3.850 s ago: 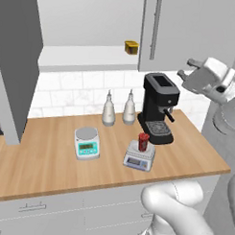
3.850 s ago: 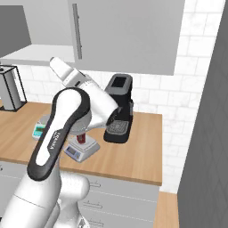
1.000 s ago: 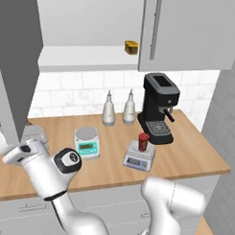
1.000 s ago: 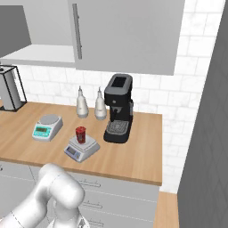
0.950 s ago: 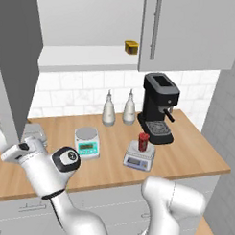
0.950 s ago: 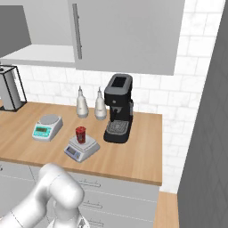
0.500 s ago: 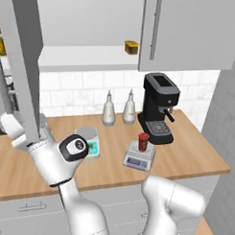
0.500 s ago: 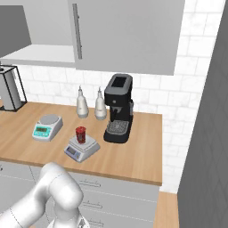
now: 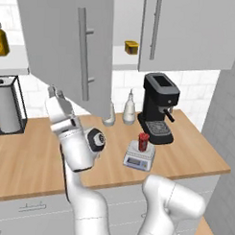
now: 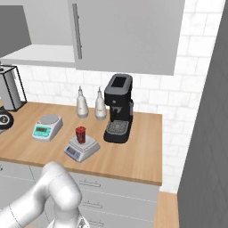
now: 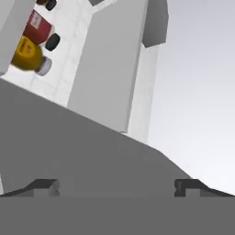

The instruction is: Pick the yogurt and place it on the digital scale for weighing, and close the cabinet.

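My claw (image 11: 117, 186) is wide apart and holds nothing. It is up by the front of the cabinet (image 9: 69, 45) door, which hangs partly open. The yogurt (image 9: 143, 142) stands on the scale (image 9: 138, 156) on the counter (image 9: 27, 159), just in front of the coffee machine (image 9: 159, 107). A yellow box (image 9: 131, 47) sits on the cabinet shelf.

Even bright rendered light, soft faint shadows, no glare; slightly soft, low-resolution edges.

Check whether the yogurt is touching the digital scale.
Touching. The right base view shows the yogurt standing upright on the digital scale's platter, no gap beneath it.
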